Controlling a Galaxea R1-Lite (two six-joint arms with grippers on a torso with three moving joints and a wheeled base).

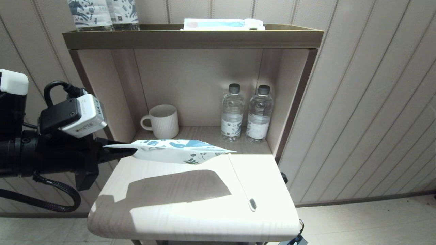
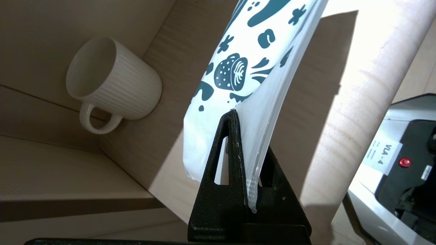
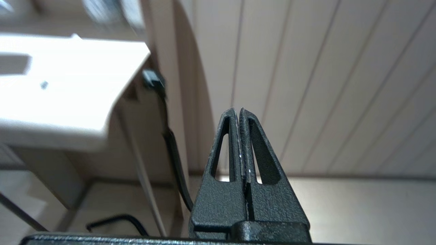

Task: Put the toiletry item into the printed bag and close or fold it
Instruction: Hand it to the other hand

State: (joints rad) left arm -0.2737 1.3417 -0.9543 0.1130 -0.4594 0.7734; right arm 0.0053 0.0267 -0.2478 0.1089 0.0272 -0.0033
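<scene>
The printed bag [image 1: 177,151] is held flat above the back left of the small table, teal leaf prints facing up. My left gripper [image 1: 127,151] is shut on its plain end at the table's left edge; in the left wrist view the printed bag [image 2: 245,68] runs away from the left gripper [image 2: 238,117], its clear edge pinched between the fingers. The toiletry item [image 1: 242,185] lies on the table's right half, a thin white stick with its dark bristled head [image 1: 252,203] toward the front. My right gripper [image 3: 239,110] is shut on nothing, low beside the table's right side, outside the head view.
The light wooden table [image 1: 170,217] has a rounded front edge. Behind it an open cubby holds a ribbed white mug [image 1: 162,120] and two water bottles [image 1: 232,113] [image 1: 259,114]. Patterned bottles [image 1: 102,13] and a flat packet [image 1: 223,24] stand on the top shelf.
</scene>
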